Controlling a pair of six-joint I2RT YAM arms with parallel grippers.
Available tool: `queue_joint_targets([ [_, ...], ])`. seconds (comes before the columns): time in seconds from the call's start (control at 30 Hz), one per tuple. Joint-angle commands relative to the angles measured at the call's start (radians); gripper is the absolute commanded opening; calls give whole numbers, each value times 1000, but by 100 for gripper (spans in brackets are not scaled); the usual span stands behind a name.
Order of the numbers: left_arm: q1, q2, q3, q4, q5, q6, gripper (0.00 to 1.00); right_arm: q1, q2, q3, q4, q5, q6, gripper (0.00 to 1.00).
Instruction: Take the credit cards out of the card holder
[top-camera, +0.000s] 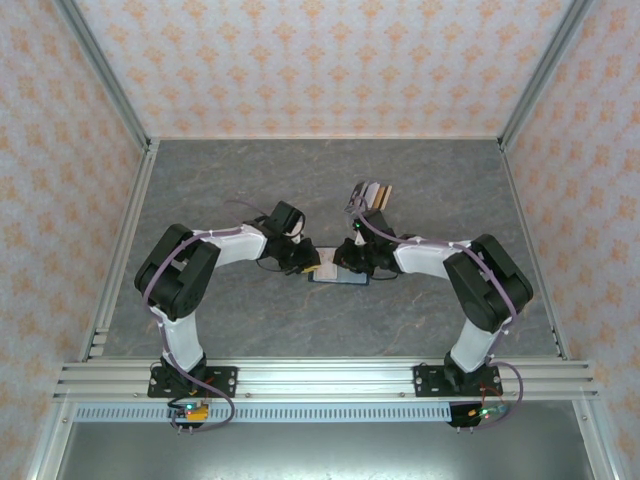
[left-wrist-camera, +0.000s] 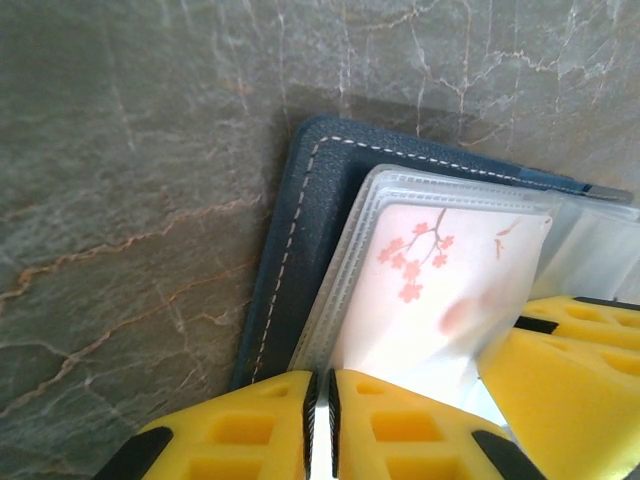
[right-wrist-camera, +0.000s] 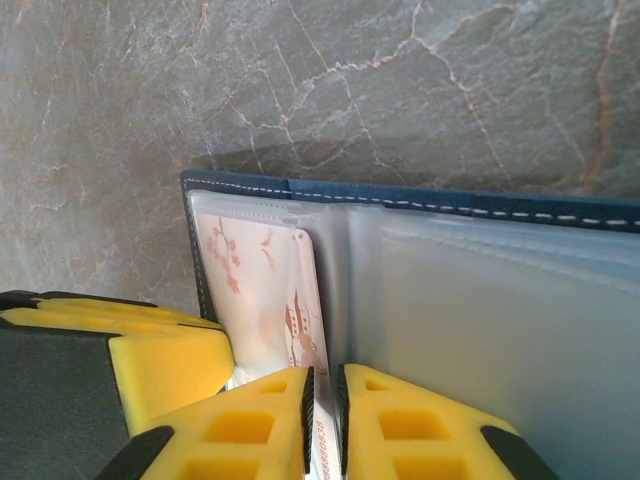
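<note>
The right jaws are pinched narrow on a thin white edge with red print. I take it to be the near corner of the blossom-printed card (right-wrist-camera: 255, 290), where it pokes out of the clear sleeves (right-wrist-camera: 480, 320). The left jaws are likewise almost closed, on a thin pale strip at the near edge of those sleeves; whether that strip is plastic alone or has card inside it, I cannot tell. The split looks deliberate: one side pins the pages so the card holder (top-camera: 338, 276) does not drag along, while the other is placed to draw the card towards the arms. The two sets of yellow fingers (left-wrist-camera: 570, 370) sit just beside each other, so there is little slack between them and a sideways pull would risk a bump.

The holder lies open and flat on the grey desk (top-camera: 200, 190), midway between the two arms. Its navy stitched cover shows past the sleeves on the far and left edges. The pocket's mouth seems to face the near side, so the free path for the card is back towards the arm bases. There is open desk all around the holder. A small striped stack (top-camera: 372, 193), probably cards, lies further back on the right, well apart, and the patterned walls (top-camera: 300, 60) are far from both arms
</note>
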Motion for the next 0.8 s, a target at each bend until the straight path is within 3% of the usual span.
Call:
queue_joint_targets([
  [0.0,-6,21,-39,2,-11,-19,15,12,-32,-12,95,-91,4,17],
  [0.37,-4,41,-30,13,17,-19,15,4,42,5,128,-166,-10,17],
  [0.63,2,29,-26,-25,-14,5,14,3,-56,30,-70,25,-68,22],
  [0.77,7,34,-33,-15,-14,1,14,3,-101,27,-118,19,-86,24],
])
